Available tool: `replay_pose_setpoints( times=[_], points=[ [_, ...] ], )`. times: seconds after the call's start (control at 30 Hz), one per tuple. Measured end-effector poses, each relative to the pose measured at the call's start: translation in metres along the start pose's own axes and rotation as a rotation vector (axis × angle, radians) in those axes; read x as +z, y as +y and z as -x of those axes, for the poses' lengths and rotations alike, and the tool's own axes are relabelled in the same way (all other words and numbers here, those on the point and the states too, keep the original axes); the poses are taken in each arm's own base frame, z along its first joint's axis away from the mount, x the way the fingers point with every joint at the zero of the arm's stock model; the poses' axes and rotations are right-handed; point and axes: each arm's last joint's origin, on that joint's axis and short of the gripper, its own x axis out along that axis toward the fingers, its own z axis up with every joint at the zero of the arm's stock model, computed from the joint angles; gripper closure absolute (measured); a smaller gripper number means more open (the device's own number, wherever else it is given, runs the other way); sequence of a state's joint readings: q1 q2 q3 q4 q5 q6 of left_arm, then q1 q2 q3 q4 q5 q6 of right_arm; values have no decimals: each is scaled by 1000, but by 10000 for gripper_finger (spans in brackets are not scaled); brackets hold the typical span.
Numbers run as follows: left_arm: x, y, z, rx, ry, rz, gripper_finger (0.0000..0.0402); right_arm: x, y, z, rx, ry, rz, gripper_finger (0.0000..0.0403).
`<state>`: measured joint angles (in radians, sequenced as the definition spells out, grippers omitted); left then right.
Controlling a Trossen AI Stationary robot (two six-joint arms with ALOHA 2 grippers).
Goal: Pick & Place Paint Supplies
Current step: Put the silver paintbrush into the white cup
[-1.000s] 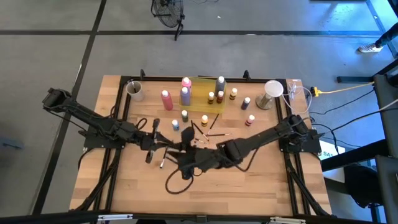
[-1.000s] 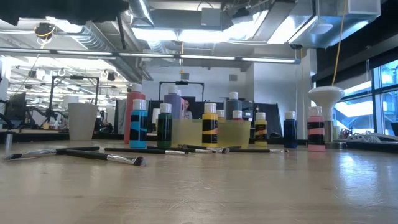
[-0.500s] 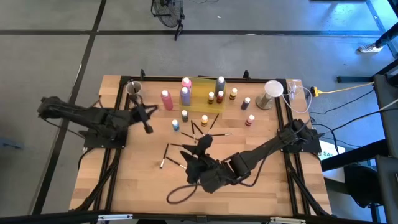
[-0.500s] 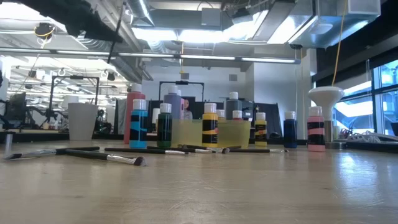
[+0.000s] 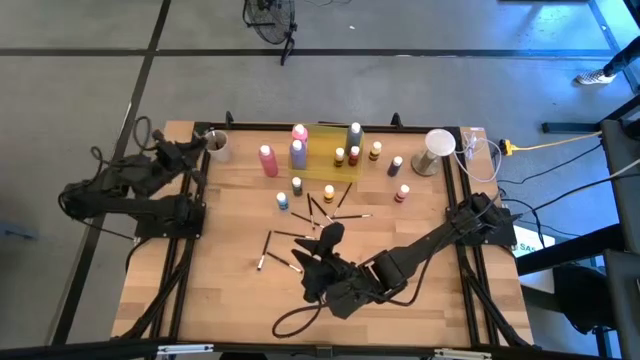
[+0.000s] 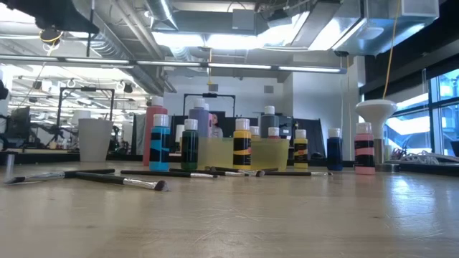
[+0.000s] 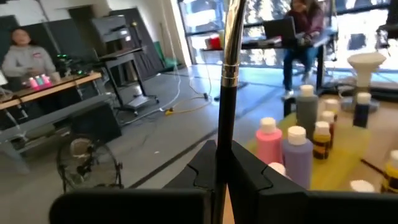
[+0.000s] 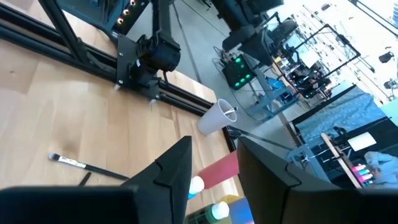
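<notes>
Near the table's far left corner my left gripper (image 5: 203,143) (image 7: 217,168) is shut on a thin dark brush (image 7: 225,93), close to a pale cup (image 5: 216,146). My right gripper (image 5: 322,240) (image 8: 214,168) hovers open over the table's middle with nothing between its fingers. Loose brushes (image 5: 275,250) (image 6: 118,179) lie flat on the wood beneath and beside it. Tall pink (image 5: 267,160), purple (image 5: 297,152) and grey (image 5: 355,135) squeeze bottles stand upright at the far side, with small white-capped bottles (image 5: 283,201) (image 5: 401,193) around them. My left gripper pinches the brush's dark handle (image 7: 219,134) between its two fingers (image 7: 249,168), below the silver ferrule (image 7: 229,70). The gripper points level. The brush is lifted clear of the table, and its ferrule end sticks out past the fingertips; the bristles are outside the picture.
A translucent yellow tray (image 5: 335,160) sits at the far middle among the bottles. A white funnel-shaped top on a silvery base stands at the far right. Black frame rails (image 5: 190,200) run along both table sides. Bare wood lies toward the near edge (image 5: 230,300).
My left gripper, staying shut on the brush, has drawn back from the table's middle toward the far left corner and risen, turning from a downward slant to level. My right gripper has swung a little over the loose brushes at the middle.
</notes>
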<state>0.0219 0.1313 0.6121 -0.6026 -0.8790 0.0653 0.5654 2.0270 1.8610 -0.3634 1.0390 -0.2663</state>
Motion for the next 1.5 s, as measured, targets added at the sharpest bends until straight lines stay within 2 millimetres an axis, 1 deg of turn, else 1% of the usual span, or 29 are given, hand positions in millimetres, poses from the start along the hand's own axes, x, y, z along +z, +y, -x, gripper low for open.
replay_pose_setpoints(
  times=[0.17, 0.27, 0.37, 0.5, 0.77, 0.87, 0.97, 1.07, 1.17, 1.23, 1.3, 1.4, 1.5],
  points=[
    [-2, 14, 12, 0, -65, 66, 389, -1, -3, -4, -8, 7, -24, 272],
    [-2, 17, 15, -10, -89, 72, 389, -2, -5, -8, -11, 11, -26, 272],
    [3, 18, 16, -27, -134, 117, 389, -3, -9, -15, 0, 15, -32, 272],
    [13, 13, 13, -73, -184, 126, 389, -4, -14, -24, 5, 20, -10, 272],
    [18, -5, -6, -4, -95, 109, 389, -4, -23, -35, -21, 17, -4, 272],
    [20, -10, -11, -39, -96, 151, 389, -4, -23, -36, -3, 10, 15, 272],
    [19, -16, -17, -52, -61, 160, 389, -4, -23, -36, 0, 9, 40, 272],
    [13, -23, -26, -67, -18, 181, 389, -4, -23, -36, 1, 8, 66, 272],
    [-6, -29, -36, -48, 43, 152, 389, -4, -23, -36, 0, 9, 87, 272],
    [-19, -29, -40, -7, 69, 151, 389, -4, -23, -36, 1, 9, 98, 272],
    [-24, -28, -42, 27, 37, 183, 389, -4, -24, -37, -1, 12, 111, 272],
    [-27, -24, -41, 49, -22, 233, 389, -5, -26, -40, -5, 17, 115, 272],
    [-36, -22, -42, 76, -22, 235, 389, -8, -30, -46, -14, 33, 117, 272]
  ],
)
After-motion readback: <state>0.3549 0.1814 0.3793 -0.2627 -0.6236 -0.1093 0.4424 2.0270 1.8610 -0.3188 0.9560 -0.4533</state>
